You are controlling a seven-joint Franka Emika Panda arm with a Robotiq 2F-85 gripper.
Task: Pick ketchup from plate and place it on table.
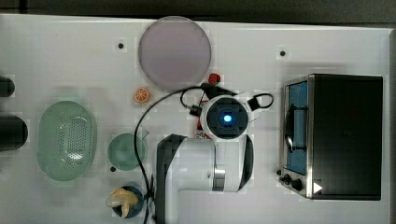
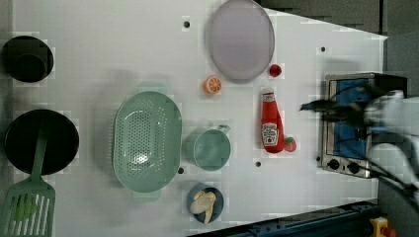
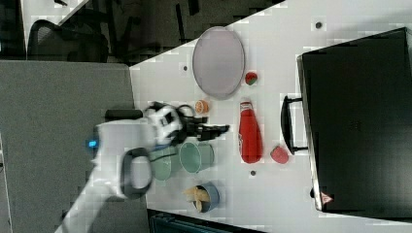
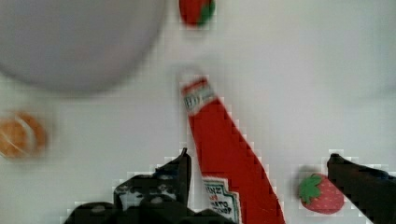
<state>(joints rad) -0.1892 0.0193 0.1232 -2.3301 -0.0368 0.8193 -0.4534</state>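
1. In the left view we see the ketchup [image 2: 272,123] lying flat on the table [image 2: 123,59], off the plate [image 2: 240,39].
2. In the wrist view our gripper [image 4: 257,175] stands wide, empty, straddling the bottle's long axis.

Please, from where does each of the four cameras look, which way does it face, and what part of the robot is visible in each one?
Top view: overhead, facing straight down on the table; the arm's white links cover the ketchup.
Left view: high, looking down; the arm enters from the left view's right, beside the ketchup.
Right view: high, looking down; the arm enters from the right view's left, gripper open.
Wrist view: on the wrist, facing down; the dark fingers straddle the ketchup.
Shared: every view shows the plate bare.
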